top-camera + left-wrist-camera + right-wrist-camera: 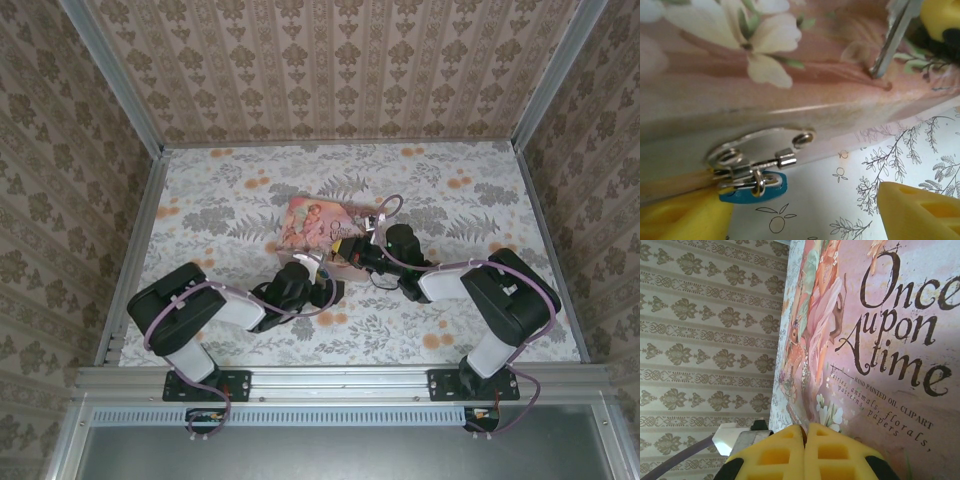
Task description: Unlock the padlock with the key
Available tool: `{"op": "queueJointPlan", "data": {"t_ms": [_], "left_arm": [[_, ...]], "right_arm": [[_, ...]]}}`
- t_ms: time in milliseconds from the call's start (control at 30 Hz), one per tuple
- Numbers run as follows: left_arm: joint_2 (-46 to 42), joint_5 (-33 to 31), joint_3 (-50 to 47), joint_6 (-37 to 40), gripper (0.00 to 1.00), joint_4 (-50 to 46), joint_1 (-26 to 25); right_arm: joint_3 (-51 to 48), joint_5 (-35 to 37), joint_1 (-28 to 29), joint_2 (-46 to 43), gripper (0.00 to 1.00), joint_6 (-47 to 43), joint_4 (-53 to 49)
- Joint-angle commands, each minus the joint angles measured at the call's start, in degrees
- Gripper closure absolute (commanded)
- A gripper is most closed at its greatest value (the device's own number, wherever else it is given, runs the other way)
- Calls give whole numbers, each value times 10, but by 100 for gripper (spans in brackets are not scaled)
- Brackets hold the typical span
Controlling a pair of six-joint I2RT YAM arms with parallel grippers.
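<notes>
Padlock (771, 188) beside spread left pincer (800, 217), right pincer (805, 436) seemingly pinching key (892, 37)

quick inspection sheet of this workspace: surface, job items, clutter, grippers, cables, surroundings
surface: table covered in a floral print, lying flat
job's things: padlock, teal, hanging at the hasp on the side of the pink tin; key has its tip against the tin's lid, away from the padlock
clutter: nothing seen
grippers: left gripper open, one yellow pad right beside the padlock; right gripper shut, apparently on the key
cables: purple cable trails behind the right wrist; similar loops run along both arms
surroundings: patterned wallpaper walls on three sides; metal rail at the near edge
</notes>
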Motion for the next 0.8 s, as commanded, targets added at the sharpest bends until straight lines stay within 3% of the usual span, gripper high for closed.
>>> {"op": "queueJointPlan", "data": {"t_ms": [0,200,767], "left_arm": [[5,46,11,-11,24,56,3],[-9,58,-17,-54,23,121,16],[-1,104,-16,-89,25,168,32]], "right_arm": [[-11,4,-2,15,100,1,-13],[-12,3,-4,16,100,1,-13],[-15,4,-2,26,100,1,-5]]}}
